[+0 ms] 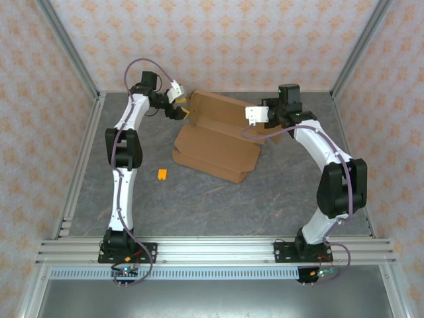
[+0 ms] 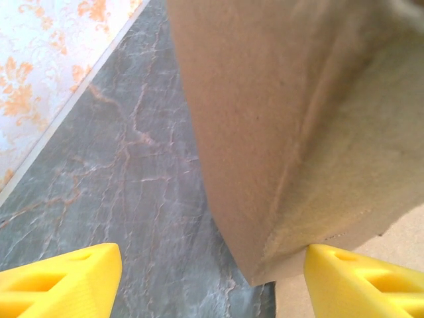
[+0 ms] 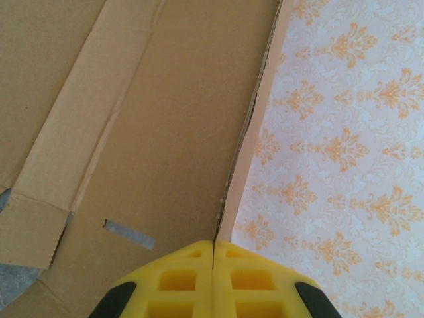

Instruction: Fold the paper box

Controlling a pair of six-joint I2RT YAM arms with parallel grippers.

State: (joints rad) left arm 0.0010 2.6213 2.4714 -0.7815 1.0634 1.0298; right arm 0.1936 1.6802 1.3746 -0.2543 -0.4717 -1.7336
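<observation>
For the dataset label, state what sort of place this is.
Probably a lab robot cell: marbled table edged by aluminium rails, patterned backdrop walls, left arm and right arm bolted at the near edge.

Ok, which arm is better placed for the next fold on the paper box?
Probably right: the right gripper is shut on the paper box edge and can swing that panel; the left gripper stands open at a corner, holding nothing.

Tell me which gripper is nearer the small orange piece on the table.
Left. The left gripper is open at the far-left corner of the cardboard box, beyond the orange piece. The right gripper is shut on the box's right edge, farther off.
</observation>
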